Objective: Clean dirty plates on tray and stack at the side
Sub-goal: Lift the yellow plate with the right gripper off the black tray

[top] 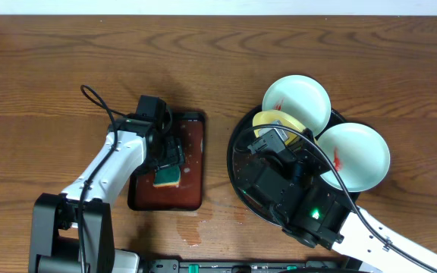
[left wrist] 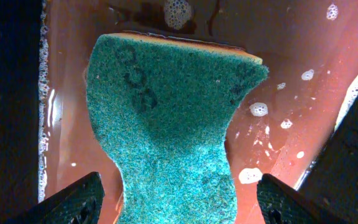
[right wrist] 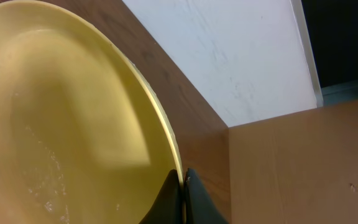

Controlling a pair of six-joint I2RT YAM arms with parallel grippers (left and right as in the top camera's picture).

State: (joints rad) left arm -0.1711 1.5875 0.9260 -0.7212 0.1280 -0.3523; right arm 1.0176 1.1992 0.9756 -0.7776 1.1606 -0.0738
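Overhead: yellow plate over black tray, R fingers clamped on its rim. L fingers wide apart, straddling green sponge, not touching; faint stamp approx "300", unclear.

Overhead faces straight down. Left wrist closely overlooks the sponge, overhead's eight o'clock; right wrist hugs the yellow plate.
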